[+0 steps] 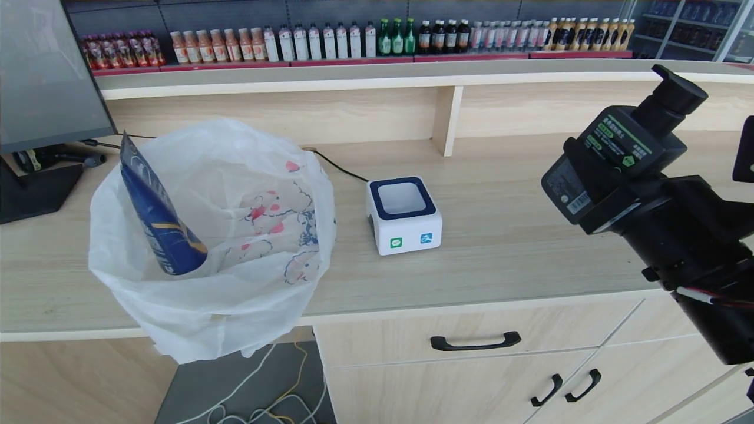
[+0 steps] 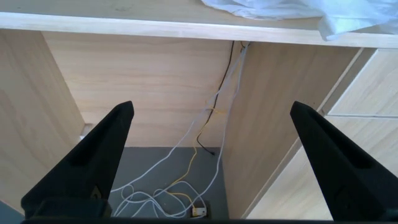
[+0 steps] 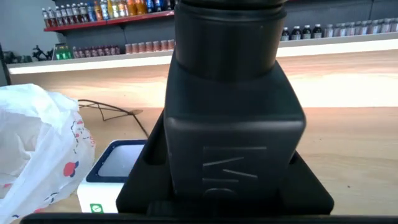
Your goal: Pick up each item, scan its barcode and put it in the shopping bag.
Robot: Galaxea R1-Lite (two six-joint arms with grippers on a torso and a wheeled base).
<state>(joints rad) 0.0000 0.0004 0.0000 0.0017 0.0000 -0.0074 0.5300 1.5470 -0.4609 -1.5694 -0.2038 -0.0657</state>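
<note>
The right gripper (image 1: 618,206) is closed around a black bottle (image 1: 612,147) and holds it in the air over the right part of the counter (image 1: 518,235). The bottle is tilted, with its round cap up and to the far right. The scanner (image 1: 404,215) sits on the counter well to the left of it. Left of that stands the shopping bag (image 1: 265,194), its lower part hanging over the near edge. A blue packet (image 1: 156,212) leans upright inside the bag against its left side.

The left gripper (image 2: 211,109) is low in front of the counter. Its two fingers are spread wide, with nothing between them.

In the head view the bottle carries a green-and-white label on its side and a white barcode sticker on its lower end. In the right wrist view it turns a plain face with raised lettering. The left wrist view looks into a recess under the counter, where loose cables (image 2: 186,180) lie in loops on a grey floor.

The bottle has a squarish matte body and a round neck. The scanner is a white cube with rounded corners and a dark blue frame around its top window. The bag is thin, crinkled, translucent white plastic with red and blue print. The counter is pale wood grain, with black handles (image 1: 475,341) on the drawers below.
</note>
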